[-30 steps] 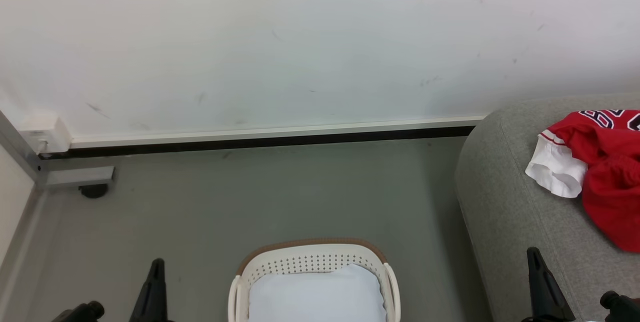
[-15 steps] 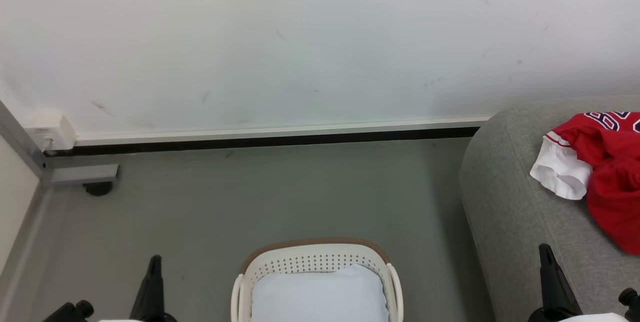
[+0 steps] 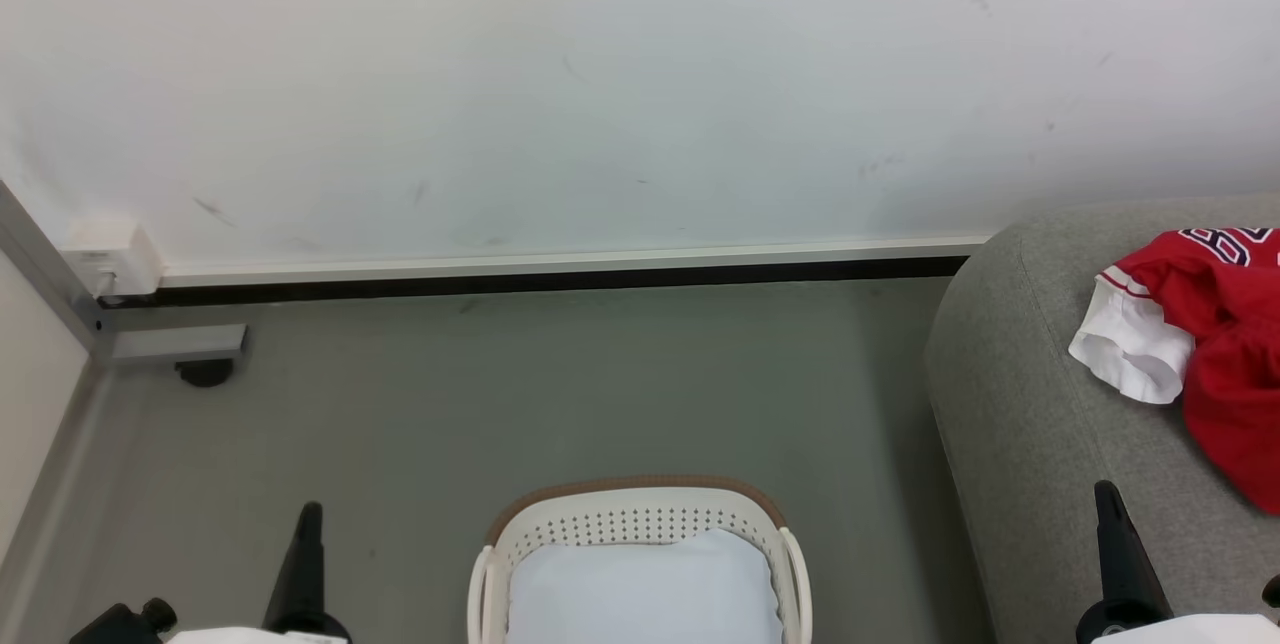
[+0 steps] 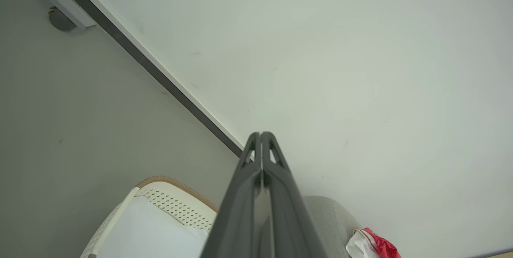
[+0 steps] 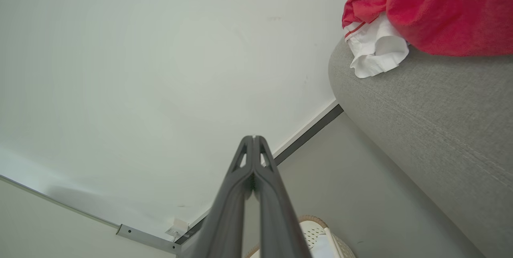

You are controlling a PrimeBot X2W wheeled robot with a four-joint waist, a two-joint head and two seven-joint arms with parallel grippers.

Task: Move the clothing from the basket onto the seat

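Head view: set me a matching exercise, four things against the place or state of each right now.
Things:
1 red jersey
2 laundry basket
3 left end effector
4 grey sofa

Place or state:
A shut, holding nothing
B on the floor, pale liner inside
C lying on the sofa
D to the right of the basket

Pairs: 1-C; 2-B; 3-A; 4-D

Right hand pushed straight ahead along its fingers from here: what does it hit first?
Most likely the plain white wall, just above the dark skirting strip. The shut right hand points past the light grey fabric sofa, which lies off to its side, though depth is hard to judge.
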